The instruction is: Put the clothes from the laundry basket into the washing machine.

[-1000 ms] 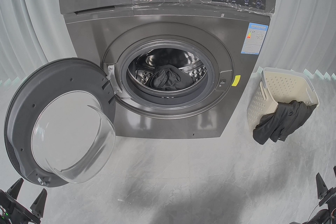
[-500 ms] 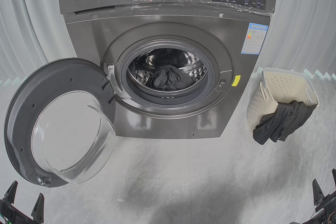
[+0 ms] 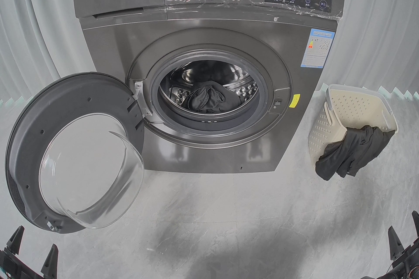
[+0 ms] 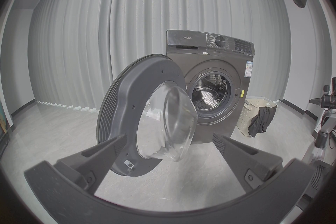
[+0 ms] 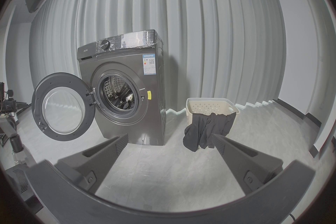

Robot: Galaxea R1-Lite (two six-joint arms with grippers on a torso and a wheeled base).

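Left end effector [image 3: 35,247] and right end effector [image 3: 403,234] are staying at about the same height, both released. Door [image 3: 74,149] is hanging open ahead of left.

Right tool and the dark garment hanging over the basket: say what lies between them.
Bare grey floor is all that lies between the right tool and the dark garment, as the right wrist view shows.

**Pincer Position**

The left pincer [image 3: 36,238] is still near the lower left corner of the head view. The right pincer [image 3: 403,223] is still near the lower right corner, and part of each shows above the bottom edge.
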